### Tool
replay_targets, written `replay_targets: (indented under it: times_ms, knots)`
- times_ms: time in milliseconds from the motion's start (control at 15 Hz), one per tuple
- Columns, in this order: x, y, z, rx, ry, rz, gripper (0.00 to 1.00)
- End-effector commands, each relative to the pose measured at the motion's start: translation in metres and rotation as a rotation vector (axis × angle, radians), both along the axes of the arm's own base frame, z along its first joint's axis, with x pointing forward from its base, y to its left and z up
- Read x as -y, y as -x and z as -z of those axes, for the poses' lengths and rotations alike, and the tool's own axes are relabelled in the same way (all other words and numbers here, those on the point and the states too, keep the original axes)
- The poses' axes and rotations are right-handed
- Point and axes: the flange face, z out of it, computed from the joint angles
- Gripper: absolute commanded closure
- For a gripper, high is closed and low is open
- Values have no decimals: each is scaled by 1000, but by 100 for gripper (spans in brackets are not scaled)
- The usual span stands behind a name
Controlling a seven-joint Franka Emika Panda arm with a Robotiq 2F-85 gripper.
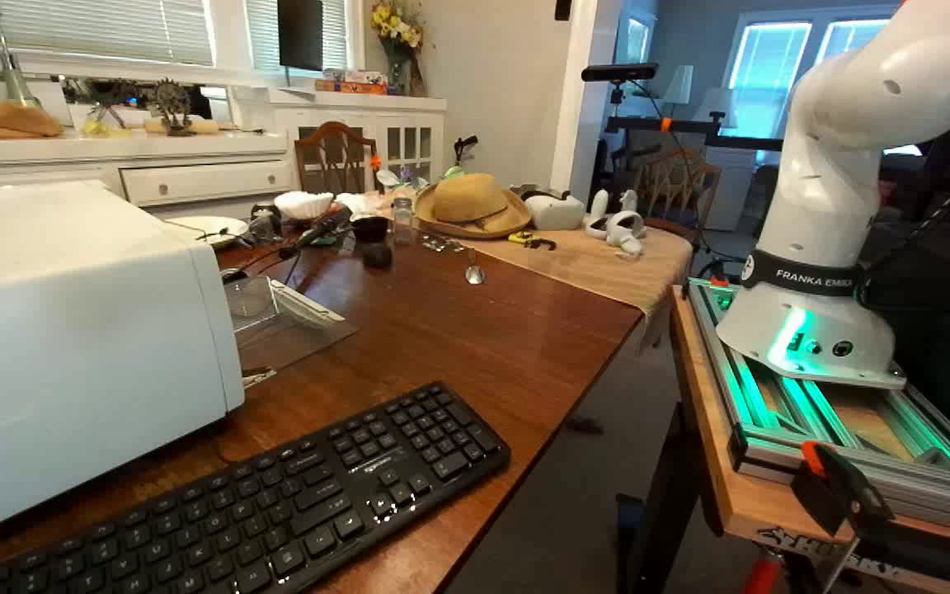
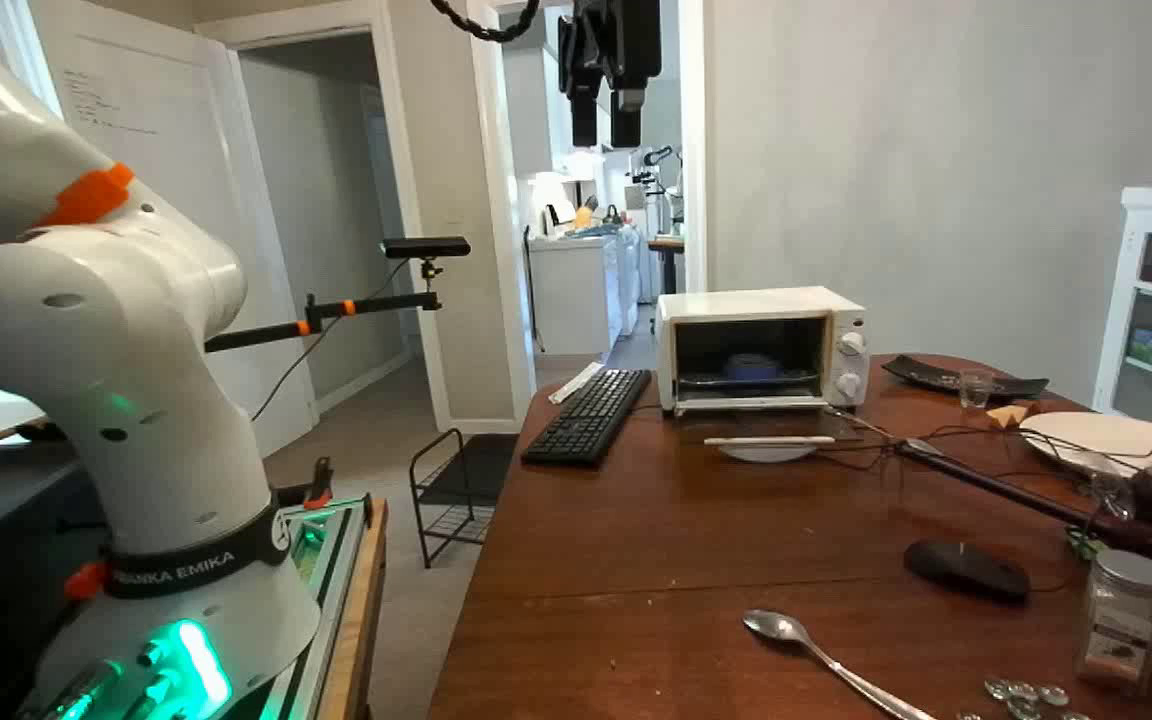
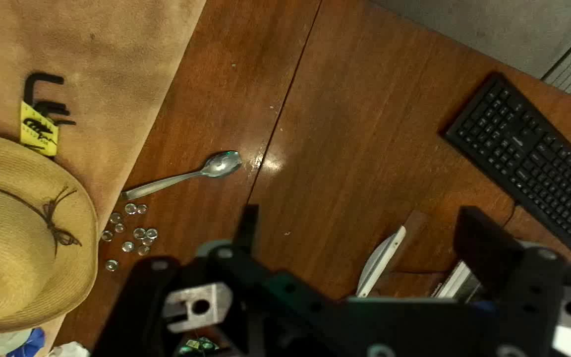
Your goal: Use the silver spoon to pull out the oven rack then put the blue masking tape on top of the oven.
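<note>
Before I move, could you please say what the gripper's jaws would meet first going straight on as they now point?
Probably the wooden tabletop between the silver spoon and the black keyboard, though depth is unclear and the open oven door lies near that line.

One oven [image 2: 761,303], two knobs [image 2: 851,344] show on it. One oven rack [image 2: 696,381], one roll of blue masking tape [image 2: 753,368], one silver spoon [image 3: 222,165]. One keyboard [image 3: 528,163], one mouse [image 2: 966,571], one straw hat [image 3: 8,248], one lidded jar [image 2: 1124,620], one hex key set [image 3: 39,130], one VR headset [image 1: 556,212]. Glass beads [image 3: 139,233] come to about eleven in the wrist view; some overlap, exact count unclear. Chairs [image 1: 335,157]: two in an exterior view. One robot arm [image 2: 136,400], one claw [image 2: 605,138].
</note>
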Motion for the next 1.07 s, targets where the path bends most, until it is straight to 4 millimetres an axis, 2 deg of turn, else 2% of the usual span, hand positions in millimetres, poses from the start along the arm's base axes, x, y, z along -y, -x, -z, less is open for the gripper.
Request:
replay_targets:
  times_ms: [0, 400, 533, 800, 1000]
  knots:
    - [0, 0, 0, -1, 0, 0, 0]
    - [0, 0, 0, -1, 0, 0, 0]
    - [10, -14, 6, 16, -30, 178, 0]
    - [38, -40, 35, 20, -77, 389, 0]
    - [67, -64, 71, 30, -98, 553, 0]
